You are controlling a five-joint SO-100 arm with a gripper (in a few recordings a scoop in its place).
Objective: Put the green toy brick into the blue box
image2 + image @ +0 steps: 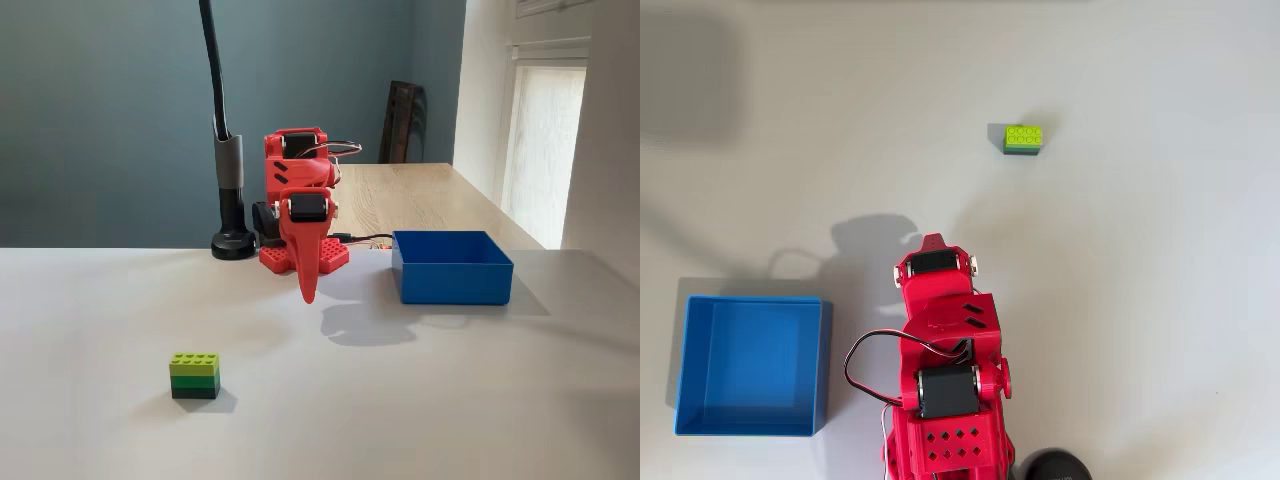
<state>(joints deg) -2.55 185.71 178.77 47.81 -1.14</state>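
Studded green toy brick (pixel 195 375), lime-topped

The green toy brick (pixel 1023 138) (pixel 195 376) stands upright in the upper right of the overhead view and in the lower left of the fixed view, its lime studded top above darker green layers. The blue box (pixel 824 365) (pixel 452 280) is square and shallow with thin upright walls, sitting open in the lower left overhead and at right of centre in the fixed view, well apart from the brick.
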